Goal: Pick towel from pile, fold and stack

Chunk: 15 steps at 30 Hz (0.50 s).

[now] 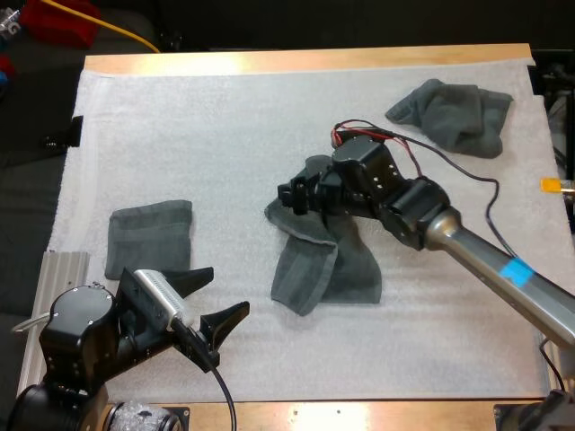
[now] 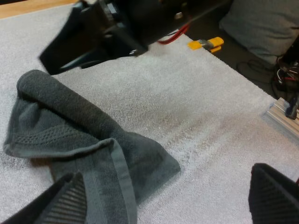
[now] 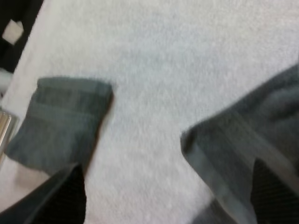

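Mat: the white mat (image 1: 225, 135) has plenty of bare surface between the towels, so I judge there is room to spread the cloth flat before any crease is made.

Middle towel: this towel (image 1: 314, 269) lies mid-mat, rumpled and doubled over itself, with one rolled edge and a hemmed corner towards my left arm. The step in hand looks like getting it flat for the fold. Take hold at hemmed corners, not at the bunched middle, and pull the two corners apart evenly.

Crumpled towel: this one (image 1: 454, 115) sits at the far right of the mat, well apart. Leave it alone until the middle towel is stacked.

Folded towel: the folded towel (image 1: 148, 235) lies flat at the left of the mat, just beyond my left arm. It is the likely base of the stack, so keep sweeping moves clear of it.

Right gripper: my right gripper (image 1: 287, 199) is over the far edge of the middle towel, fingers wide apart and gripping nothing. Close on one layer only.

Left gripper: my left gripper (image 1: 229, 289) is high at the near side, jaws wide and empty, aimed at the towel's near corner. Come in low along the mat.
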### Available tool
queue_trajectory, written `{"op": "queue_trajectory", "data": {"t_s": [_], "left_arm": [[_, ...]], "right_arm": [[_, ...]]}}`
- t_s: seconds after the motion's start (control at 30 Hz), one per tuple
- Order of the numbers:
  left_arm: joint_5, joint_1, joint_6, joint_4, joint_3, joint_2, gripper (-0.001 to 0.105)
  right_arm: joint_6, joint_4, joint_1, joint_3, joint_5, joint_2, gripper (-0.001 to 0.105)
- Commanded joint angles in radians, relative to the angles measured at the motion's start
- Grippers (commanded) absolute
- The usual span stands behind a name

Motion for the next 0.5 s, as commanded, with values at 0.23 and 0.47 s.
{"op": "queue_trajectory", "data": {"t_s": [0.23, 0.47], "left_arm": [[0.008, -0.004, -0.007, -0.006, -0.008, -0.001, 0.069], [0.008, -0.004, -0.023, -0.004, -0.008, -0.001, 0.069]], "right_arm": [[-0.086, 0.253, -0.007, -0.011, 0.033, -0.126, 0.071], [-0.096, 0.386, -0.004, 0.011, 0.033, -0.221, 0.071]]}}
